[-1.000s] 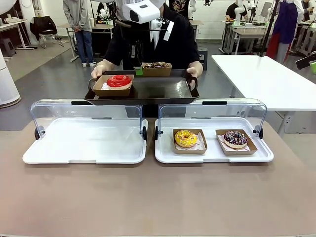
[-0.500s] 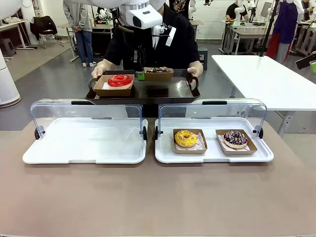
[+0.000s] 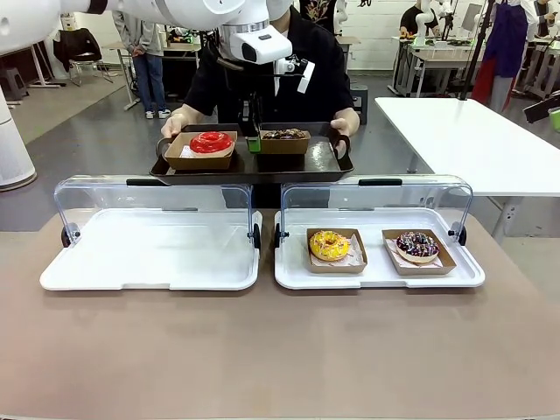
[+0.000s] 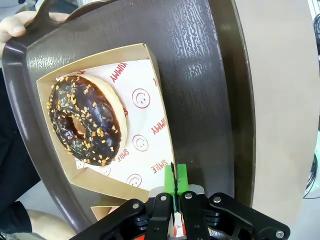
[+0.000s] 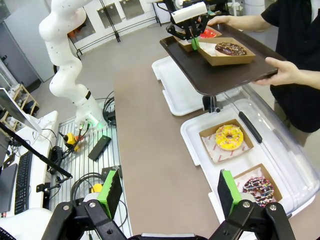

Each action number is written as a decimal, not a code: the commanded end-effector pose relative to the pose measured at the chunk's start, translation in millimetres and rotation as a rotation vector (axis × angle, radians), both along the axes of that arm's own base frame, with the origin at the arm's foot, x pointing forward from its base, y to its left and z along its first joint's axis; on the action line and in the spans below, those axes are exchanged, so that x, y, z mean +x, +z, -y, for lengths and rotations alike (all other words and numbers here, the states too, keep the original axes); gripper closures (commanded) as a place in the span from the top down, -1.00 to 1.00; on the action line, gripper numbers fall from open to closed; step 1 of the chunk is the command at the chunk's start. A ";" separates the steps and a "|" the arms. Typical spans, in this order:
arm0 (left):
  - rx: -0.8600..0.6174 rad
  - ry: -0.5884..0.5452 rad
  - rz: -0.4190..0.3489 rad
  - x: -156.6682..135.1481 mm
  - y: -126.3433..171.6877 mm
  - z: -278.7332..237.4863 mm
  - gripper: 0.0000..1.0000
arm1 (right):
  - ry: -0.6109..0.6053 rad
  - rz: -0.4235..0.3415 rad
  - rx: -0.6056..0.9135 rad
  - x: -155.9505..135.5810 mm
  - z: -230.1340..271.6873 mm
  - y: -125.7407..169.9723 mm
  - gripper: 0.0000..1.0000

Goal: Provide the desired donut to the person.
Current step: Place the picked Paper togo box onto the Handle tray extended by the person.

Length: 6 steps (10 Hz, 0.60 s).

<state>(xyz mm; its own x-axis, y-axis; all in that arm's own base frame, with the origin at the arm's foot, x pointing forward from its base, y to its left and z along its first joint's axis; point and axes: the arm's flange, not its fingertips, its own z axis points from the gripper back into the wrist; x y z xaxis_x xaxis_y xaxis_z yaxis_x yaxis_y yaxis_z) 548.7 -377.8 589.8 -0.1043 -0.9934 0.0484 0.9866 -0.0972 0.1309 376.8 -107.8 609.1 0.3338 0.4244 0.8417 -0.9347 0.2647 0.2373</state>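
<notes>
We're looking at the choc donut sitting in its cardboard box near the far edge of the dark tray, which the person is holding w/ both hands. Our left gripper is pinching that box's wall, pads clamped together on it. Our right gripper is hanging w/ jaws wide apart high up off the table's right side.
</notes>
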 end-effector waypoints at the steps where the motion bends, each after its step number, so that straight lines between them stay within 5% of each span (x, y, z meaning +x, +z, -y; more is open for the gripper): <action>1: -0.024 0.024 -0.033 12.2 9.6 3.8 -0.97 | 0.008 0.008 0.015 0.3 -0.1 0.2 1.00; 5: -0.043 0.026 -0.057 20.5 4.1 2.7 -0.93 | 0.008 0.008 0.015 0.3 -0.1 0.2 1.00; 6: -0.054 0.026 -0.057 21.0 4.2 3.6 0.22 | 0.008 0.008 0.015 0.3 -0.1 0.2 1.00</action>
<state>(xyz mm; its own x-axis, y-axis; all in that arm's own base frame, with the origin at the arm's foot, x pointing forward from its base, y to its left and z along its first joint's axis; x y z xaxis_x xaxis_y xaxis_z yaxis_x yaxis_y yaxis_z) 563.2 -377.5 584.3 -0.0851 -0.9930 0.0817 0.9920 -0.0768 0.1002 376.8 -107.8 609.1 0.3339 0.4243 0.8417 -0.9347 0.2648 0.2373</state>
